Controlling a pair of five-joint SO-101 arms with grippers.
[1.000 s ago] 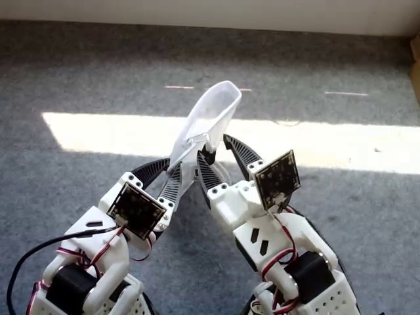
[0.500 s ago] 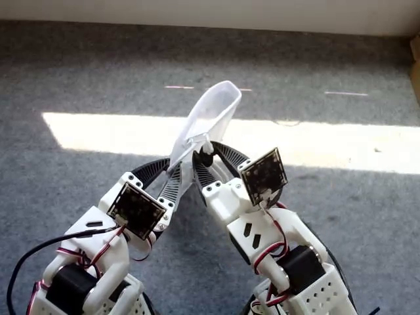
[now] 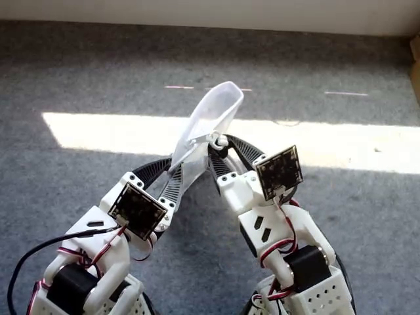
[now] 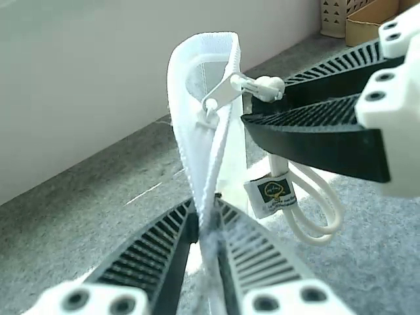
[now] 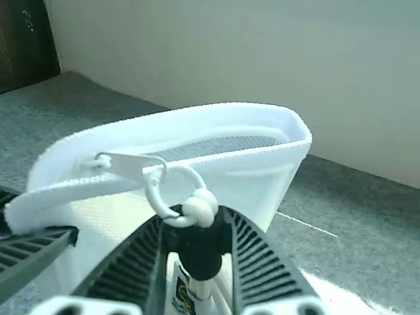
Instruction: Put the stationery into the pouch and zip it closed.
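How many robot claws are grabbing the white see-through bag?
2. The left gripper pinches the lower end of the white translucent pouch; the right gripper clamps the white knotted cord on its zipper pull.

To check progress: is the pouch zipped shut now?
Not fully: the pouch gapes beyond the slider; the right gripper holds its pull cord.

Grey, carpet-like bench here, a bright band of sunlight running straight across it, three thin pale marks near its far edge.
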